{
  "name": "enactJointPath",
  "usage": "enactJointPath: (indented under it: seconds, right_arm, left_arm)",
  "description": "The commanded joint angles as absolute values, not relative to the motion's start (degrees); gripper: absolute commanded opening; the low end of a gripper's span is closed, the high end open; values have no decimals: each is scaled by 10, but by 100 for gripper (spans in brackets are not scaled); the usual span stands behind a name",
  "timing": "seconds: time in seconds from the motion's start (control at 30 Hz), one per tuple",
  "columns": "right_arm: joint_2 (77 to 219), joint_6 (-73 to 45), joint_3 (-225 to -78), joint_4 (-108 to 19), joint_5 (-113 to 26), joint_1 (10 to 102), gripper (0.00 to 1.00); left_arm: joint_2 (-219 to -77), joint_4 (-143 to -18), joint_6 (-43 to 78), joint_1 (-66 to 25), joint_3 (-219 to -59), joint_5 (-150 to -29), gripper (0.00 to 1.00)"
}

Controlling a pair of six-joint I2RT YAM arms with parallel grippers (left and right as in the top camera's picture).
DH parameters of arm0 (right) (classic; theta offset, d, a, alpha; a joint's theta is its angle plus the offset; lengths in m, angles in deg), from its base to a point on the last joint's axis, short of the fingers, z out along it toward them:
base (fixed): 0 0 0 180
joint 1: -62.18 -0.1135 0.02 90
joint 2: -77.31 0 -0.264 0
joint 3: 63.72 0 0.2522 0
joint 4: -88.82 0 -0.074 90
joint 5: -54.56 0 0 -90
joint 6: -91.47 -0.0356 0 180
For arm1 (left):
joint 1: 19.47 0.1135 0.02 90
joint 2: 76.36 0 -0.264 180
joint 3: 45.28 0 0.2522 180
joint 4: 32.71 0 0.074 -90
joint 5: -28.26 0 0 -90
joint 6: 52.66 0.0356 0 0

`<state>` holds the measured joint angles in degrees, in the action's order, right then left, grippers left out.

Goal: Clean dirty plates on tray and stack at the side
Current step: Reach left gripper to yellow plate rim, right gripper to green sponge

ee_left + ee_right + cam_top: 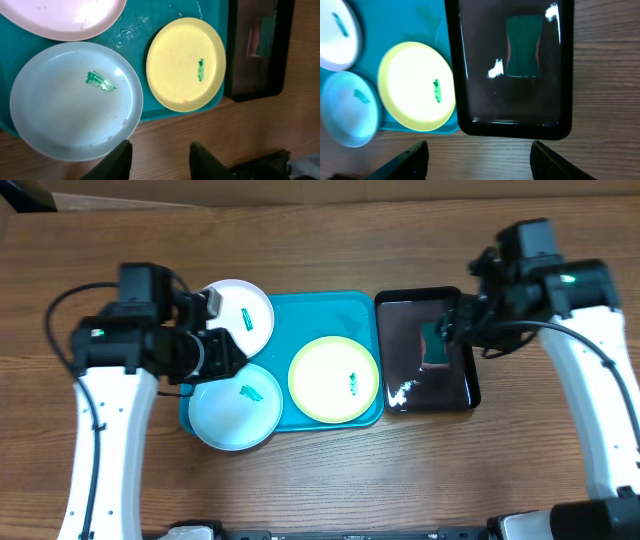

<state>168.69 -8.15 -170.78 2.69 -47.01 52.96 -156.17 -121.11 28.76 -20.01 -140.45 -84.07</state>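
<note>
Mid-table, on the turquoise tray (320,305): white plate (240,315) at its far left corner, light blue plate (235,412) at its near left corner and overhanging the rim toward the table's near edge, yellow-green plate (333,379) on the right half. Teal smears on all three. Probably light, stiff plastic, slick if wet. Best taken by the thin rim, most easily at the blue overhang. Just beside the turquoise tray's right side, a glossy black tray (400,315) holding one green sponge-like block (437,345), nothing else visible inside. Left jaws apart near the light blue plate, gripping nothing. Right jaws wide apart by the black tray, likewise empty.
</note>
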Motion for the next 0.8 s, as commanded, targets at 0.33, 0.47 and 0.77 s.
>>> enactJointPath:
  seconds: [0.33,0.47,0.77]
  right_arm:
    - [1792,-120,-1617,-130,-347,486,66]
    - [1812,-118,-1583,-196,-318,486,66]
    - [1818,-119,-1507,-312,-269,487,58]
  left_arm:
    - [-1629,-1103,240,-276,-1313,-752,47]
    - [-1653,-1098,240,-278,-1313,-752,43]
    - [-1664,-1081,236,-278,-1313,-753,43]
